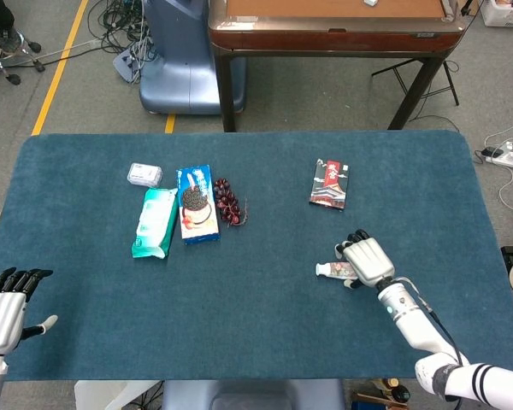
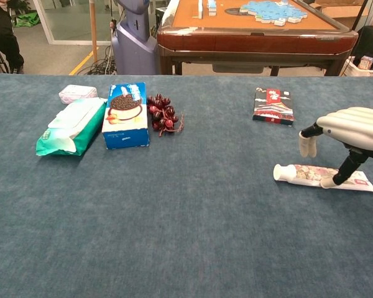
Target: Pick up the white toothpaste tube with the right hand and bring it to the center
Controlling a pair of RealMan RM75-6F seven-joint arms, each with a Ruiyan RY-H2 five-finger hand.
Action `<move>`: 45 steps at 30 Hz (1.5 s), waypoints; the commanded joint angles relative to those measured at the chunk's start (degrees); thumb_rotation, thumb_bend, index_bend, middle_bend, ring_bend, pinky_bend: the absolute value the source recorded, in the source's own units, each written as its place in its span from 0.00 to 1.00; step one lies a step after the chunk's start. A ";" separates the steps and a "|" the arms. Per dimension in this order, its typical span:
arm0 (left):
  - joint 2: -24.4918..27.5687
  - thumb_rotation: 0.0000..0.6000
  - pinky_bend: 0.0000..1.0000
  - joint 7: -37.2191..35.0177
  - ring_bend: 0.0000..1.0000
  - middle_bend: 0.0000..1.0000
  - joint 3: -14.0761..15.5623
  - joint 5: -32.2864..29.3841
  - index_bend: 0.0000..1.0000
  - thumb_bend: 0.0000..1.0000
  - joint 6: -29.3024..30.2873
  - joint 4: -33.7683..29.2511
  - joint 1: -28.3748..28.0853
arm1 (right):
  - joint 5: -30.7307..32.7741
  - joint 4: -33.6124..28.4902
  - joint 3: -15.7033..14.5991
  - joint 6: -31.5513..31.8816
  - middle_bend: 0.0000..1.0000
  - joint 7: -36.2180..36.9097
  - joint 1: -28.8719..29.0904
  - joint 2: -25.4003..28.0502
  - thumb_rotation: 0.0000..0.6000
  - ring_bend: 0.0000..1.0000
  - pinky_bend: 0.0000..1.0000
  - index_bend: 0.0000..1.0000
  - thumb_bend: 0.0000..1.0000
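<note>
The white toothpaste tube (image 1: 327, 270) (image 2: 298, 174) lies flat on the blue table cloth at the right, its cap pointing left. My right hand (image 1: 365, 260) (image 2: 351, 127) arches over the tube's middle and tail. In the chest view the thumb tip touches the tube's near side, while the fingers (image 2: 308, 143) hang apart above its far side without closing on it. The tube still rests on the cloth. My left hand (image 1: 4, 312) hovers at the table's front left corner with its fingers spread and nothing in it; the chest view does not show it.
A red patterned box (image 1: 330, 184) (image 2: 273, 105) lies behind the tube. At the left are a cookie box (image 1: 197, 203) (image 2: 125, 115), a green wipes pack (image 1: 155, 223) (image 2: 71, 126), dark red grapes (image 1: 228, 202) (image 2: 163, 113) and a small white packet (image 1: 144, 174) (image 2: 77, 94).
</note>
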 commanded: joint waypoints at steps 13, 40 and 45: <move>-0.71 1.00 0.11 -2.04 0.22 0.27 0.10 0.27 0.24 0.05 -0.22 1.84 0.03 | 3.21 1.95 -0.61 1.30 0.44 -5.78 1.09 -3.66 1.00 0.24 0.16 0.44 0.06; -0.50 1.00 0.11 -2.65 0.22 0.27 -0.08 0.42 0.23 0.05 0.49 2.18 0.46 | 6.67 3.58 -1.34 -0.55 0.49 -5.16 2.29 -3.95 1.00 0.31 0.18 0.50 0.25; -0.34 1.00 0.11 -2.38 0.22 0.27 -0.09 0.52 0.23 0.05 0.61 1.84 0.51 | 6.73 3.33 -1.52 -0.73 0.50 -4.35 2.34 -3.52 1.00 0.32 0.18 0.52 0.30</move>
